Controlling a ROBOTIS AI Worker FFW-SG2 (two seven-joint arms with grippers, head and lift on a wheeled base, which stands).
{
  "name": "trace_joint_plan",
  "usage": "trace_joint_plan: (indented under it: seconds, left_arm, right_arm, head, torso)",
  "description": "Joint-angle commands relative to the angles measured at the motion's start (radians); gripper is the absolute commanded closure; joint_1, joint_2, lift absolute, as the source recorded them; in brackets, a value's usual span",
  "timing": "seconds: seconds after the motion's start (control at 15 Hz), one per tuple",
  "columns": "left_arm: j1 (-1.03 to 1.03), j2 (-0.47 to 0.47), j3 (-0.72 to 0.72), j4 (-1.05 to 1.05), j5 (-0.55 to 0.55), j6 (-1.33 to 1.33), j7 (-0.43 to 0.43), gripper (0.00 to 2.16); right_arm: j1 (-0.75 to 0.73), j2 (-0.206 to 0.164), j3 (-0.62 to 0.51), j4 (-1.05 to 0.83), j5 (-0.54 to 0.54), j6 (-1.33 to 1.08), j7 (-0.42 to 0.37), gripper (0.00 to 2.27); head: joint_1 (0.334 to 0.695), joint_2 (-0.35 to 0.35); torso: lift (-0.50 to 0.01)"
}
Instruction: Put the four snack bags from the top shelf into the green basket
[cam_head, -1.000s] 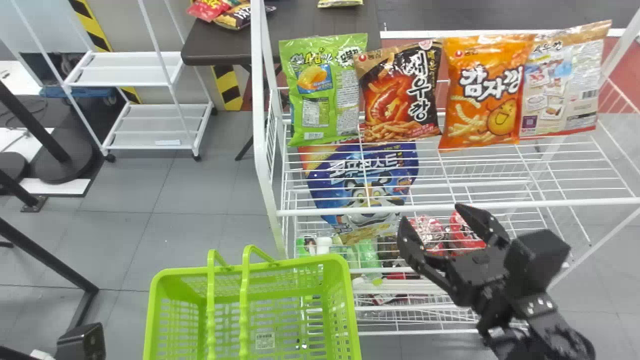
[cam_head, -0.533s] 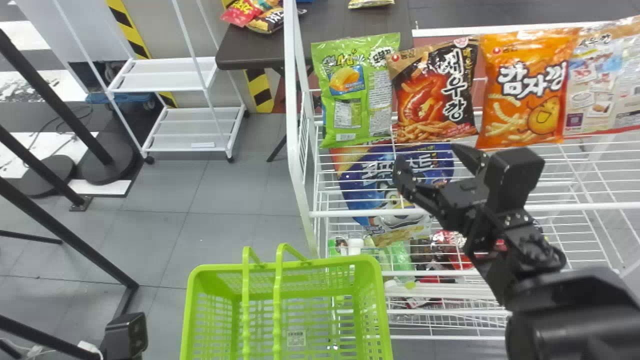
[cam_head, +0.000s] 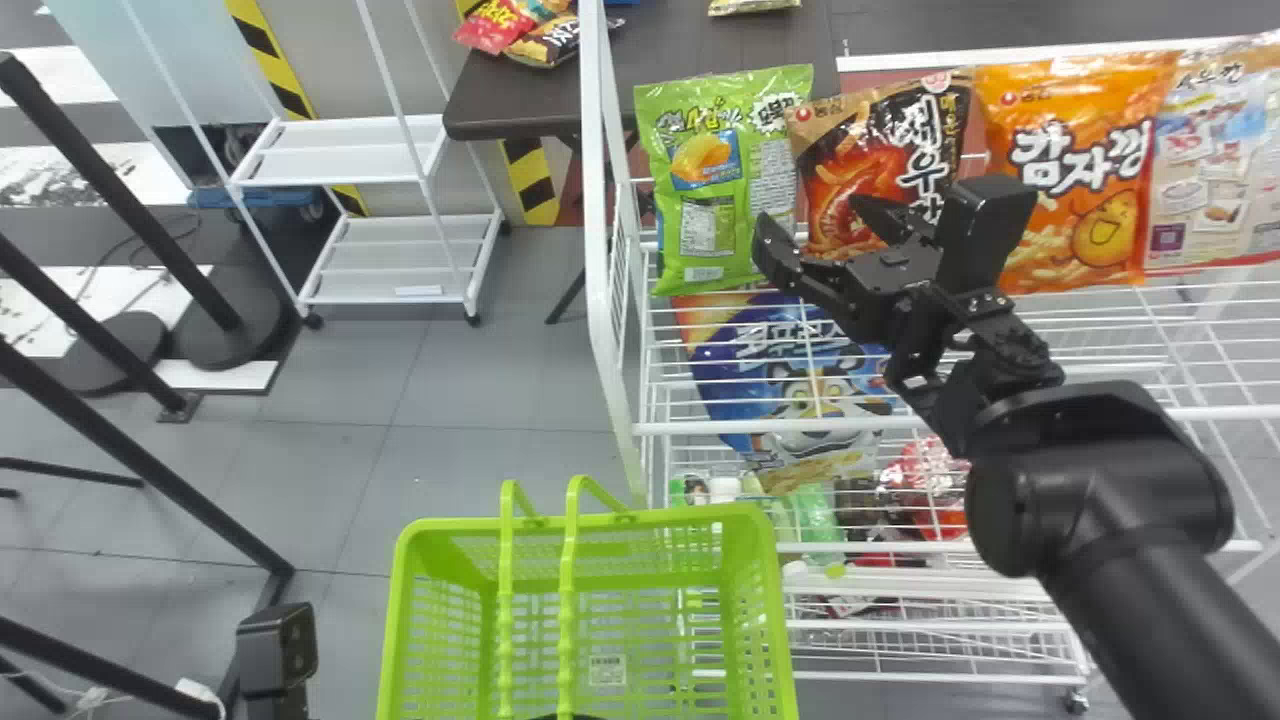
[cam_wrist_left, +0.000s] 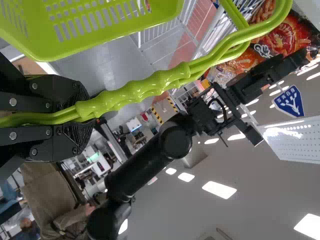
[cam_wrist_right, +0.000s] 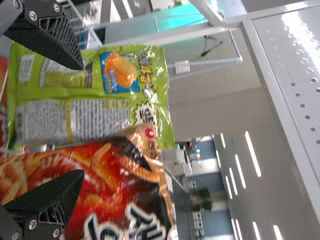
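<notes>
Since it probably needs steadying, the lime-green plastic basket (cam_head: 680, 517) has its handles (cam_wrist_left: 145, 87) clamped in the left gripper (cam_wrist_left: 82, 112). White wire top shelf (cam_head: 740, 427): shiny green snack bag (cam_head: 715, 180), right gripper (cam_head: 812, 222) out front, spread wide, black-and-red bag (cam_head: 880, 130), orange bag (cam_head: 1075, 130), beige-and-white bag (cam_head: 1205, 170), upright for easy grabs, I guess.

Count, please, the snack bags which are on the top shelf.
4. In the head view, from left to right: the green bag, the red-and-black bag, the orange bag and the beige bag. Others may be hidden behind them.

Green basket (cam_wrist_left: 45, 50) — handles (cam_wrist_left: 140, 88) clasped between black fingers (cam_wrist_left: 57, 90).
</notes>
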Motion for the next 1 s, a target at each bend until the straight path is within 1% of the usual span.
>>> trace_joint_plan:
  seconds: [0.0, 0.07, 0.13, 0.2, 0.33, 0.4, 0.53, 0.67, 0.73, 0.8, 0.87, 0.93]
  left_arm:
    - [0.000, 0.004, 0.003, 0.001, 0.006, 0.000, -0.010, 2.15]
    - [0.000, 0.004, 0.003, 0.001, 0.006, 0.000, -0.010, 2.15]
    - [0.000, 0.004, 0.003, 0.001, 0.011, 0.000, -0.010, 2.15]
    - [0.000, 0.004, 0.003, 0.001, 0.012, 0.000, -0.010, 2.15]
    - [0.000, 0.005, 0.003, 0.001, 0.012, -0.003, -0.010, 2.15]
    - [0.000, 0.005, 0.003, 0.001, 0.012, -0.003, -0.010, 2.15]
    - [0.000, 0.007, 0.003, 0.001, 0.020, -0.003, -0.010, 2.15]
    - [0.000, 0.008, 0.003, 0.001, 0.020, -0.003, -0.010, 2.15]
    - [-0.002, 0.008, 0.003, 0.001, 0.020, -0.003, -0.010, 2.15]
    - [-0.002, 0.008, 0.003, 0.001, 0.020, -0.003, -0.010, 2.15]
    - [-0.002, 0.008, 0.003, 0.001, 0.020, -0.003, -0.010, 2.15]
    - [-0.002, 0.008, 0.003, 0.003, 0.020, -0.003, -0.010, 2.15]
  right_arm:
    - [-0.070, 0.007, 0.046, 0.085, -0.049, 0.000, 0.025, 0.07]
    - [-0.108, 0.007, 0.053, 0.145, -0.061, 0.000, 0.049, 0.07]
    - [-0.148, 0.007, 0.066, 0.203, -0.067, -0.003, 0.059, 0.07]
    - [-0.182, 0.007, 0.076, 0.260, -0.054, -0.019, 0.058, 0.07]
    - [-0.253, 0.007, 0.085, 0.383, -0.034, -0.080, 0.058, 0.07]
    - [-0.280, 0.007, 0.085, 0.422, -0.032, -0.086, 0.058, 0.07]
    - [-0.306, 0.007, 0.091, 0.445, -0.034, -0.083, 0.070, 0.07]
    - [-0.328, 0.007, 0.129, 0.459, -0.034, -0.049, 0.072, 0.07]
    - [-0.351, 0.007, 0.138, 0.488, -0.034, -0.037, 0.076, 0.12]
    - [-0.368, 0.007, 0.138, 0.513, -0.035, -0.013, 0.098, 0.20]
    - [-0.388, 0.007, 0.138, 0.536, -0.034, 0.006, 0.127, 0.31]
    - [-0.394, 0.007, 0.140, 0.544, -0.020, 0.012, 0.147, 0.46]
  head:
    - [0.695, 0.196]
    - [0.695, 0.208]
    - [0.695, 0.227]
    - [0.695, 0.231]
    - [0.695, 0.228]
    - [0.695, 0.216]
    - [0.695, 0.199]
    - [0.695, 0.193]
    - [0.695, 0.198]
    - [0.695, 0.202]
    - [0.695, 0.205]
    - [0.695, 0.206]
  torso:
    - [0.000]
    - [0.000]
    - [0.000]
    - [0.000]
    - [0.000]
    - [0.000]
    - [0.000]
    - [0.000]
    - [0.000]
    - [0.000]
    - [0.000]
    - [0.000]
